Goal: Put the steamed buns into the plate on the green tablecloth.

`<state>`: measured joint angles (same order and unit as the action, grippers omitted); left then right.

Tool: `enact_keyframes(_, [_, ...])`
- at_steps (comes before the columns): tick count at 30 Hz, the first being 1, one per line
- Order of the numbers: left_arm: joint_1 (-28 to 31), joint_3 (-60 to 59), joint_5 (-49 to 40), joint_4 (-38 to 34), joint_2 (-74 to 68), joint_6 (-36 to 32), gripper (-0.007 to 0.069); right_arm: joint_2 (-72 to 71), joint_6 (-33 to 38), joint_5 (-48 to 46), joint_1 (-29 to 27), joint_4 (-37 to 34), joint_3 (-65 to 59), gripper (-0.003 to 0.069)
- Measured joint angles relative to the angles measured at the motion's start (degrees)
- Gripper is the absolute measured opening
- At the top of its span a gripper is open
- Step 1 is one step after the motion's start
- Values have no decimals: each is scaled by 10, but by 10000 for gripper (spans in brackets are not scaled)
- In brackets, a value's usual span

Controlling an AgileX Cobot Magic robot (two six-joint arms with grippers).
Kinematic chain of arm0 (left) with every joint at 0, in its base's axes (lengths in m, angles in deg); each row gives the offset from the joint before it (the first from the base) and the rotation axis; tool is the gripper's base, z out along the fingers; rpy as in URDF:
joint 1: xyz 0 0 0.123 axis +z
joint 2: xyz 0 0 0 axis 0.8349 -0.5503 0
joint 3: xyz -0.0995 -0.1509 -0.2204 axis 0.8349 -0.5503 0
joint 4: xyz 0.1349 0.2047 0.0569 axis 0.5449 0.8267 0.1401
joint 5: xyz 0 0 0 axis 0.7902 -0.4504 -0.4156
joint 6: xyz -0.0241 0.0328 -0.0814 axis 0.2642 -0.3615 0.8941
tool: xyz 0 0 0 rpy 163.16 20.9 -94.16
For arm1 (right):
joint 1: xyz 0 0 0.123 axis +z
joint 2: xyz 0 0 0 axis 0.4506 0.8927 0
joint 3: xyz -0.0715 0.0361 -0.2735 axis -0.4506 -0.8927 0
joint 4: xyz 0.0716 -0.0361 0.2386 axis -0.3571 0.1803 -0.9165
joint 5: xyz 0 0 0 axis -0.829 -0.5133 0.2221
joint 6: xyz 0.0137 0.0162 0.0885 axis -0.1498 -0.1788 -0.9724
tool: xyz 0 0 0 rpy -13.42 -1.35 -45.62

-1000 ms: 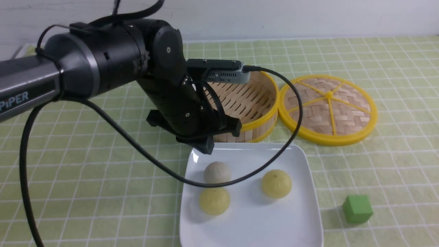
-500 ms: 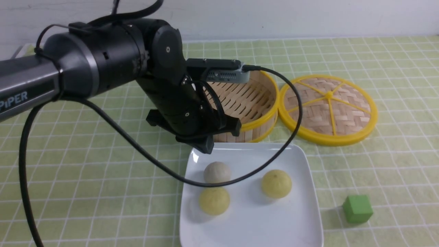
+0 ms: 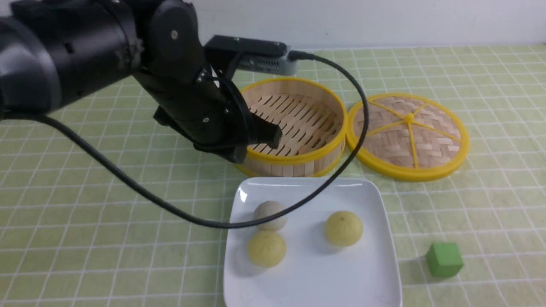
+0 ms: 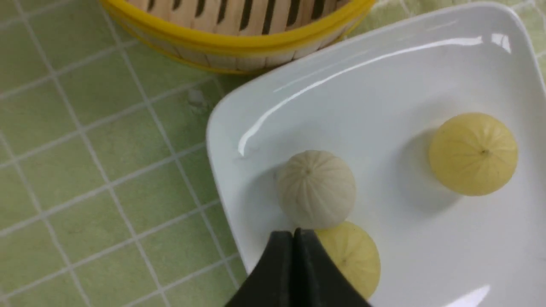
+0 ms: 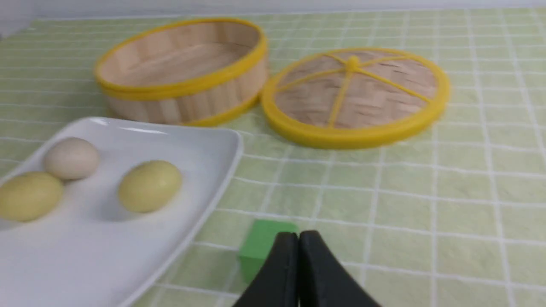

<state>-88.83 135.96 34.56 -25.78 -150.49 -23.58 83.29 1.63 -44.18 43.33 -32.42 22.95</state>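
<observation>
The steamed buns, three small ribbed domes, all lie on the plate below the left gripper point(image 4: 293, 238).

The light green checked tablecloth point(image 3: 106, 238) spreads under both grippers. On it, the glossy white square plate point(image 3: 324, 277) sits beneath and just ahead of the left gripper's tips. Beyond the plate stand the round yellow-rimmed bamboo steamer point(image 3: 298, 158), which looks empty, and beside it its woven lid point(image 3: 409, 136).

The greyish bun point(image 4: 315, 187) lies nearest the left tips, touching one pale yellow bun point(image 4: 354, 256) partly hidden behind them. The other yellow bun point(image 4: 473, 153) rests apart. A small green cube point(image 5: 258, 247) lies just beside the right gripper point(image 5: 297, 241).

Both grippers have their fingers pressed together on nothing.

The placing looks finished. What remains is probably withdrawal, lifting the left arm so its black cable point(image 3: 192, 219), which crosses in front of the grey bun in the front view, does not drag it.
</observation>
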Motion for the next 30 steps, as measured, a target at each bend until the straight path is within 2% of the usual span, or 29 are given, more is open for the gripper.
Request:
enact_keyframes(2, [0, 0, -19, 26, 44, 0, 2, -21, 0, -2, -58, 6, -36, 18])
enact_keyframes(7, [0, 0, -50, 66, 112, 1, 2, -25, 0, -23, -113, 9, -42, 23])
enact_keyframes(13, [0, -28, -75, 111, 188, 23, 2, -25, 0, -23, -127, 9, -42, 28])
enact_keyframes(18, [0, -129, -72, 133, 308, 59, 2, -25, 0, -23, -127, 9, -42, 36])
enact_keyframes(21, [0, -219, -42, 129, 379, 92, 2, -25, 0, -23, -127, 9, -42, 41])
enact_keyframes(25, [0, -361, 46, 101, 461, 128, 2, -25, 0, -23, -127, 9, -42, 48])
enact_keyframes(28, [0, -446, 148, 82, 516, 134, 2, -25, 0, -23, -127, 9, -42, 52])
enact_keyframes(29, [0, -477, 219, 79, 536, 136, 2, -25, 0, -23, -127, 9, -42, 55])
enact_keyframes(30, [0, -493, 247, 79, 546, 136, 2, -25, 0, -23, -127, 9, -42, 56])
